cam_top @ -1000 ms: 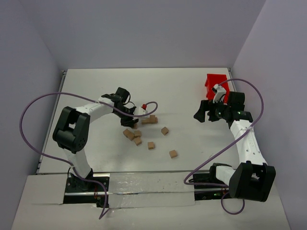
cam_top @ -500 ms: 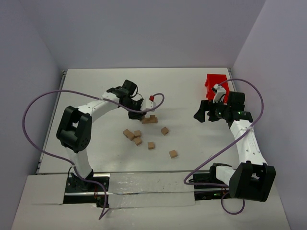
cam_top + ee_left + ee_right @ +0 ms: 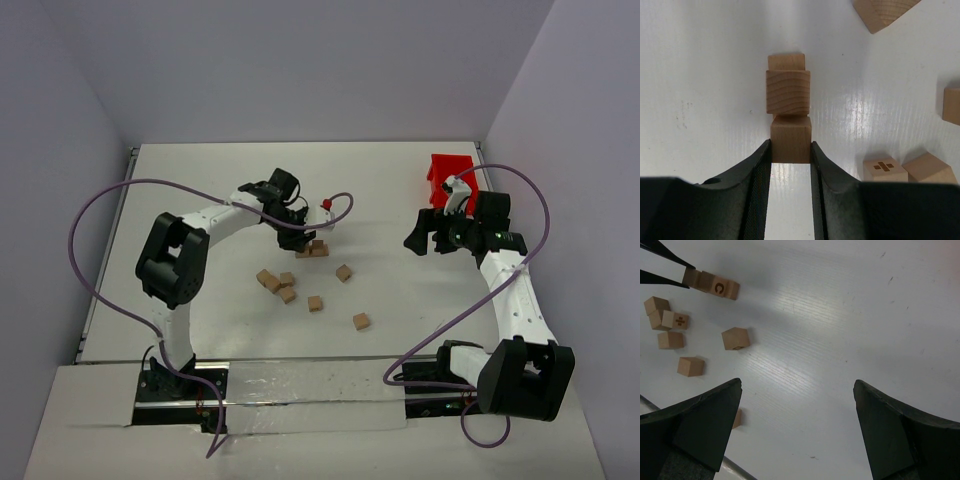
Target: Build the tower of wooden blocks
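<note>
My left gripper (image 3: pixel 297 240) is shut on a wood block (image 3: pixel 790 137), its fingertips (image 3: pixel 766 150) gripping the block's sides. That block is over the left end of a short row of wood blocks (image 3: pixel 787 92) lying on the table (image 3: pixel 318 249), beside a block on top of the row. The same blocks show in the right wrist view (image 3: pixel 711 284). A low stacked tower shows. Several loose wood blocks (image 3: pixel 288 294) lie nearer the arms, one to the right (image 3: pixel 343 272) and one at the front (image 3: pixel 361 321). My right gripper (image 3: pixel 428 243) is open and empty (image 3: pixel 797 390), hovering over bare table to the right.
A red plastic bin (image 3: pixel 447 172) stands at the back right, just behind my right arm. Loose blocks also show in the left wrist view (image 3: pixel 884 169) at the lower right. Purple cables loop beside both arms. Walls close the table at the back and sides.
My left gripper has moved right and forward with its block, from beside the loose blocks to the left end of the short row, where the block is now over it. The right arm has not moved.
</note>
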Robot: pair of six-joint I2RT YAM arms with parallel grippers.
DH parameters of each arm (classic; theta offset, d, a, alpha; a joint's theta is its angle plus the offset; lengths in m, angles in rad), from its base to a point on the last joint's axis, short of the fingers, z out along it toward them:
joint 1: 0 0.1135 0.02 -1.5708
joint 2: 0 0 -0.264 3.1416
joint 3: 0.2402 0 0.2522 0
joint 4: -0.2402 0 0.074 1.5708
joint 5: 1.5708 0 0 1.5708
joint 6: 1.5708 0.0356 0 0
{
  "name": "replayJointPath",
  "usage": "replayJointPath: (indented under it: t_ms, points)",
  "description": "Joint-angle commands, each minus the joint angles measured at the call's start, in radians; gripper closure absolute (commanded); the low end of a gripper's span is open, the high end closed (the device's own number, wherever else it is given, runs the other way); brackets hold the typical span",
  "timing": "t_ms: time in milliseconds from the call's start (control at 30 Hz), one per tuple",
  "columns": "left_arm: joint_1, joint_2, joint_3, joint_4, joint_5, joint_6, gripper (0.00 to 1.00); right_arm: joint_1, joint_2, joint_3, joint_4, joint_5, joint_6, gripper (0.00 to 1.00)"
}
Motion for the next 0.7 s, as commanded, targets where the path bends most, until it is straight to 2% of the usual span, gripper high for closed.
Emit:
replayJointPath:
  t_ms: [0, 300, 667]
  points:
    - [-0.01, 0.017, 0.045, 0.03, 0.003, -0.017, 0.9, 0.005, -0.009, 0.004, 0.022, -0.016, -0.001, 0.0]
    - [-0.017, 0.022, 0.052, 0.039, 0.003, -0.023, 0.88, 0.005, -0.006, 0.004, 0.021, -0.017, -0.001, 0.0]
    - [-0.027, 0.029, 0.051, 0.05, -0.011, -0.028, 0.79, 0.007, -0.004, 0.004, 0.019, -0.015, -0.001, 0.0]
